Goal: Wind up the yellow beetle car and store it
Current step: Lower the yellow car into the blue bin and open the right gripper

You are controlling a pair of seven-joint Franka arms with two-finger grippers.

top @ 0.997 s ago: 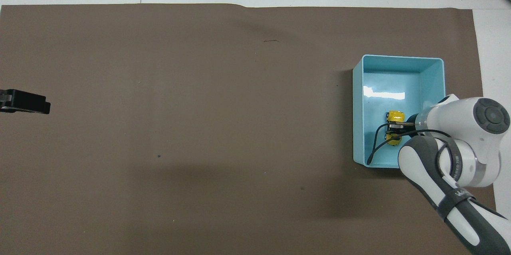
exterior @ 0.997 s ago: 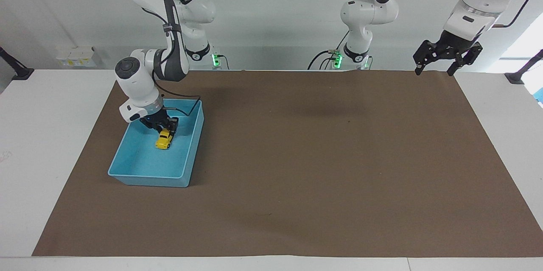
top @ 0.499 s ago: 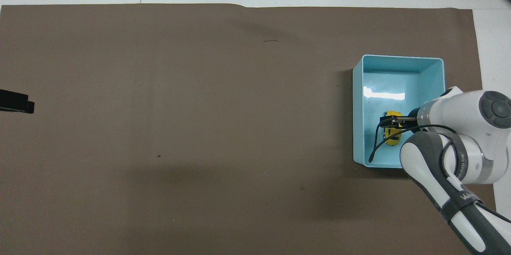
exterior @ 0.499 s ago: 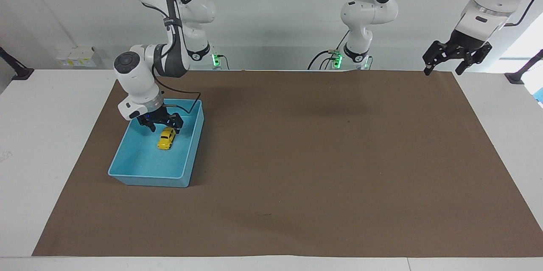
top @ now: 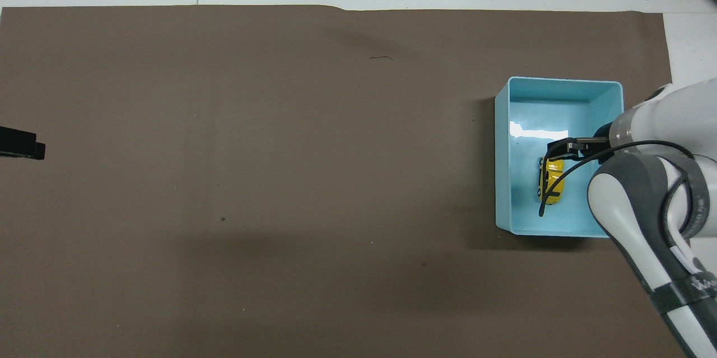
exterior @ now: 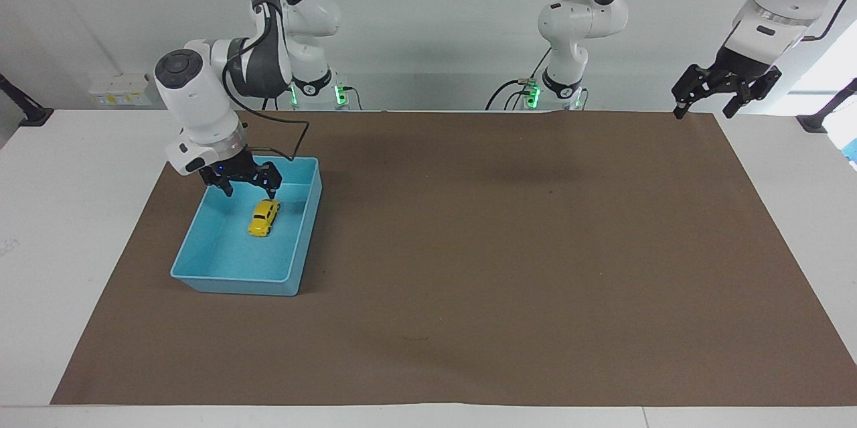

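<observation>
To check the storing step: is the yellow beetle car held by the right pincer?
No, the yellow beetle car lies free in the blue bin, under the open right pincer.

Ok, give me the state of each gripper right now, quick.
Right gripper: open, holding nothing, raised over the light blue plastic bin where the small yellow beetle toy car lies.
Left gripper: open, holding nothing, waiting above the brown mat's corner.

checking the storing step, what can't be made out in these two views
- Tiny yellow beetle toy car: wind-up part too small to see in either view; overhead, a black cable crosses it.
- Light blue plastic bin: overhead, the right arm covers its corner.
- Left gripper: overhead, cut off by the edge.
</observation>
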